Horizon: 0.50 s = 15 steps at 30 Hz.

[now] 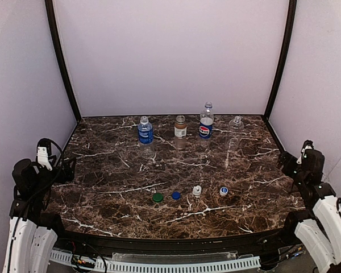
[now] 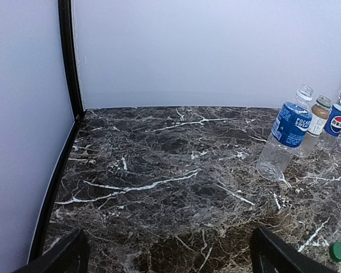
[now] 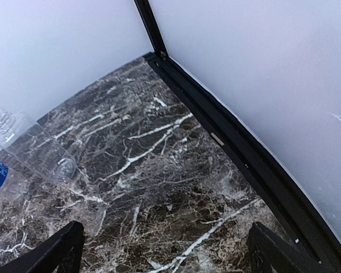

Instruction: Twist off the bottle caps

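Black-fingered and spread wide apart, the left hand (image 2: 169, 257) holds nothing and hangs well above the marble tabletop (image 2: 148, 170) at its own near corner. Just off its right finger lies the green cap (image 2: 338, 251). Farther ahead and to its right stand the blue-label bottle (image 2: 285, 133), the brown-filled bottle (image 2: 314, 126) and the Pepsi bottle (image 2: 336, 122), all in a row.

The right hand (image 3: 162, 253) is likewise wide apart and empty, sitting at its corner by the side wall (image 3: 261, 74). The plain clear bottle (image 3: 31, 145) is ahead to its left.

Between the two hands, nearer than the bottles, the dark blue cap (image 1: 175, 195), white cap (image 1: 196, 191) and blue-marked white cap (image 1: 223, 191) continue the green one's line.

Every neck appears open and each cap sits well apart from its bottle, so the unscrewing seems finished. The tidy row of caps reads as deliberate set-downs. Both hands at the corners look parked, clear of anything they might topple.
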Each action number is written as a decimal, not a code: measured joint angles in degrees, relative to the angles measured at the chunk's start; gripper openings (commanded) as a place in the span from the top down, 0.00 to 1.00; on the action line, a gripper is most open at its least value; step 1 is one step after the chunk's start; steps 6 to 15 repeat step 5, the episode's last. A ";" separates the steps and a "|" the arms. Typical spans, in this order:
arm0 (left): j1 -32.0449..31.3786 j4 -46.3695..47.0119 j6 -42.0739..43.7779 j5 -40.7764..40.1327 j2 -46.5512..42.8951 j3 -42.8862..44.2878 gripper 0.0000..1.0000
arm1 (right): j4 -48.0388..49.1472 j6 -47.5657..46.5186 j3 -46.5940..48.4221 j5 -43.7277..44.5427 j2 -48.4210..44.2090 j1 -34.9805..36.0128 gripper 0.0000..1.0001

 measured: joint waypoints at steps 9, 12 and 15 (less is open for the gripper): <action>0.63 0.98 0.02 -0.44 2.01 -1.20 0.01 | 3.82 -1.36 -6.86 -1.55 -14.82 0.00 0.02; 0.63 0.98 0.02 -0.44 2.01 -1.20 0.01 | 3.82 -1.36 -6.86 -1.55 -14.82 0.00 0.02; 0.63 0.98 0.02 -0.44 2.01 -1.20 0.01 | 3.82 -1.36 -6.86 -1.55 -14.82 0.00 0.02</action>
